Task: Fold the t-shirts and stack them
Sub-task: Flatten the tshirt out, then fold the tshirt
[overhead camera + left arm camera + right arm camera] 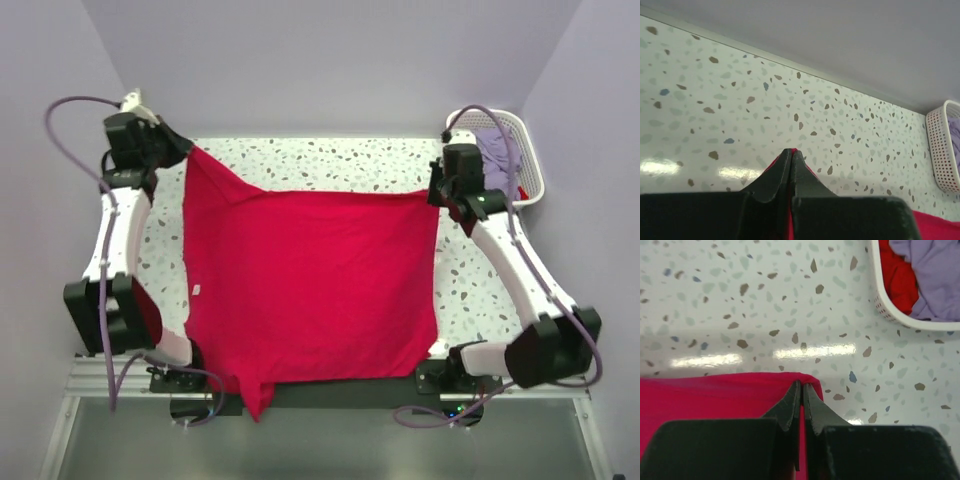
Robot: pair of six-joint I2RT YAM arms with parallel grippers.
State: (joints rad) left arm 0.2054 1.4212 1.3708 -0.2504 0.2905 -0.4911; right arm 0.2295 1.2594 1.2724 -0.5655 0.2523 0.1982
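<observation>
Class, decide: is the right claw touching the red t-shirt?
Touching. The right wrist view shows the right claw shut on a corner of the red t-shirt, cloth pinched between its fingers.

The left arm is extended forward from its base along the left side, and its wrist is turned inward at the far end. The left gripper is seen with its jaws pressed together, a corner of the red t-shirt being pinched between them. The right arm is stretched forward along the right side, less far than the left. The right gripper is likewise clamped tight, and an edge of the same red t-shirt is nipped between its fingertips.
</observation>
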